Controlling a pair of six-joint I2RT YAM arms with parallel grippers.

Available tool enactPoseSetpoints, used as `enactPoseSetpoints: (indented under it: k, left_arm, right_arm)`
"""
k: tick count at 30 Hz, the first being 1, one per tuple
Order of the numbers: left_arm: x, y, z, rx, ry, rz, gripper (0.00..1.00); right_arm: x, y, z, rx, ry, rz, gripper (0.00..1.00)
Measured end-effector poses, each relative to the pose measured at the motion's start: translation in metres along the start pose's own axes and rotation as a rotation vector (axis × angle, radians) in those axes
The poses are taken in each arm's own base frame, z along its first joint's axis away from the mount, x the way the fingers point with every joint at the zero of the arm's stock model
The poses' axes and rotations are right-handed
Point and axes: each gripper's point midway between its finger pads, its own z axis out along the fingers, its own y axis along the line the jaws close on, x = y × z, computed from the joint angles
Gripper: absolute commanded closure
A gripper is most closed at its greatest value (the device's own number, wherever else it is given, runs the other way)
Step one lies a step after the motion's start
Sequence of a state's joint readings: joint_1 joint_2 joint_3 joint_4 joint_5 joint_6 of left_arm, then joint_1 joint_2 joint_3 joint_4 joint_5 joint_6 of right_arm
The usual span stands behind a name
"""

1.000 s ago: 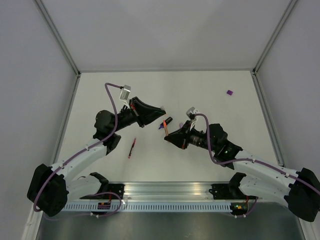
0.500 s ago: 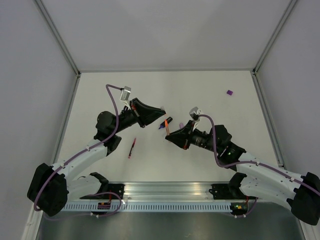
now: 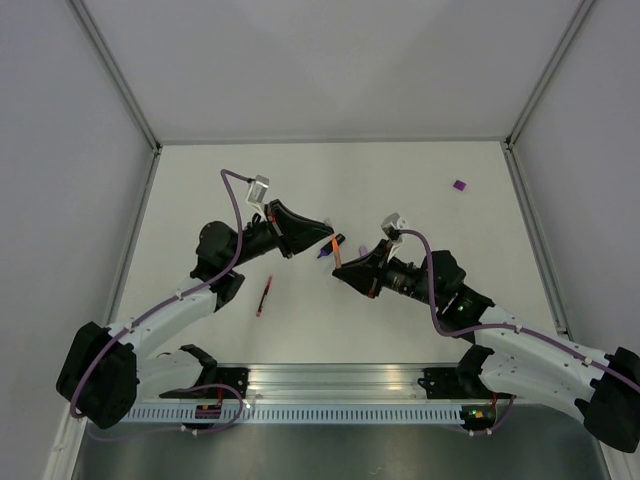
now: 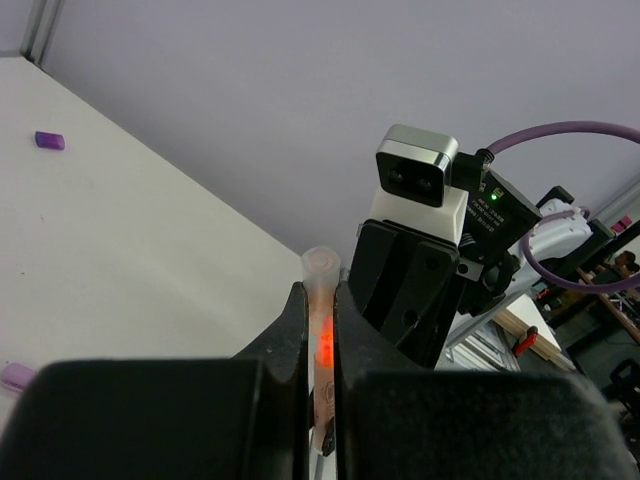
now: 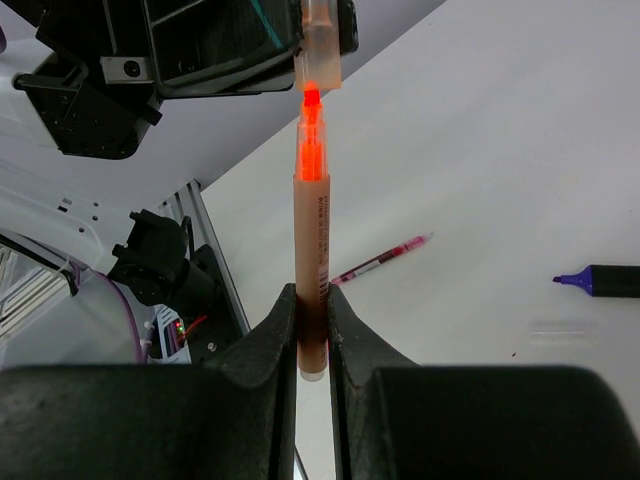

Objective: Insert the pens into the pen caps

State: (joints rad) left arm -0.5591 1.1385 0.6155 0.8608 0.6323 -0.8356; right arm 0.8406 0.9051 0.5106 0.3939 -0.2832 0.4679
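you are at the mating step for the orange pen. your right hand is clamped on its lower barrel, and your left hand is pinched tight on the orange cap, which sits right at the pen's tip. the nib looks just inside the cap's mouth, not seated; how deep is hard to tell. next you likely need to press the two hands together along the pen's axis, in line, so the nib does not scrape the rim. from the orange pen, the purple-tipped marker lies just beside on the bench, the red pen near on the left arm's side, and the purple cap well apart, far right.
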Motion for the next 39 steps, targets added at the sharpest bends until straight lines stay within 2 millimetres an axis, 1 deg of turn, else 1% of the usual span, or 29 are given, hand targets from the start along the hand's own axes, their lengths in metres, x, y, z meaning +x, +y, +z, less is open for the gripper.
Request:
enactPoseSetpoints:
  k: [13,21,22,23,24,26,27,28,29,31,33,39]
  left_arm:
    - [0.024,-0.002,-0.005,0.036,0.094,-0.015,0.98]
    - [0.039,0.004,-0.009,0.018,0.154,-0.017,0.97]
    - [0.040,0.005,-0.009,0.016,0.159,-0.017,0.94]
    - [0.041,0.006,-0.009,0.013,0.163,-0.018,0.90]
    - [0.042,0.006,-0.010,0.011,0.166,-0.018,0.78]
    - [0.043,0.007,-0.010,0.007,0.170,-0.016,0.70]
    - [0.045,0.007,-0.010,0.007,0.176,-0.017,0.59]
    - [0.047,0.007,-0.011,0.010,0.186,-0.019,0.55]
    - [0.049,0.006,-0.011,0.011,0.195,-0.022,0.46]
    - [0.051,0.006,-0.012,0.008,0.201,-0.024,0.38]
    - [0.050,0.004,-0.012,0.008,0.199,-0.022,0.31]
    - [0.045,0.005,-0.012,-0.011,0.178,-0.015,0.26]
  right_arm:
    - [0.001,-0.004,-0.001,0.022,0.003,-0.016,1.00]
    - [0.013,-0.008,-0.004,0.039,0.044,-0.013,1.00]
    - [0.014,-0.009,-0.004,0.041,0.049,-0.011,1.00]
    - [0.015,-0.009,-0.004,0.043,0.054,-0.010,1.00]
    - [0.016,-0.009,-0.005,0.045,0.058,-0.010,1.00]
    - [0.017,-0.009,-0.005,0.043,0.061,-0.009,1.00]
    - [0.017,-0.009,-0.005,0.043,0.059,-0.010,1.00]
    - [0.015,-0.009,-0.004,0.042,0.053,-0.011,1.00]
    - [0.014,-0.008,-0.004,0.038,0.048,-0.013,1.00]
    - [0.014,-0.007,-0.003,0.028,0.048,-0.013,1.00]
    - [0.016,-0.005,-0.002,0.015,0.058,-0.012,1.00]
    - [0.028,0.000,0.001,-0.010,0.099,-0.004,1.00]
